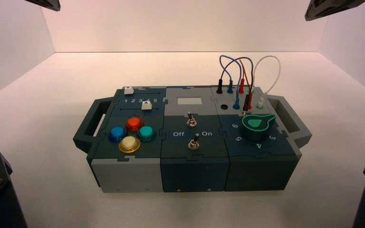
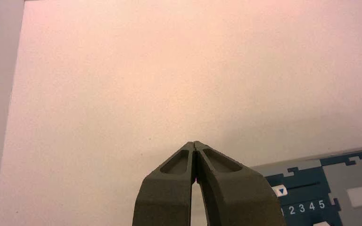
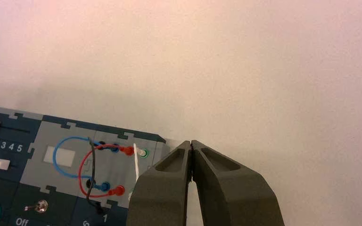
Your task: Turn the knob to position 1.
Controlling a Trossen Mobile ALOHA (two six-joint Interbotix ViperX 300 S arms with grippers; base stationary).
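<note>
The knob is a round dark-green dial with a bright green teardrop pointer. It sits on the right section of the box, ringed by numbers. In the high view its pointer aims toward the box's right handle. My left gripper is shut and empty, held back from the box's left end over the white floor. My right gripper is shut and empty, held back from the box's right end. The knob is out of frame, below the bottom edge of the right wrist view. Both arms are parked at the near corners.
The box has four coloured push buttons on the left, two white slider tabs behind them and two metal toggle switches in the middle. Looped wires rise just behind the knob. Dark handles stick out at both ends.
</note>
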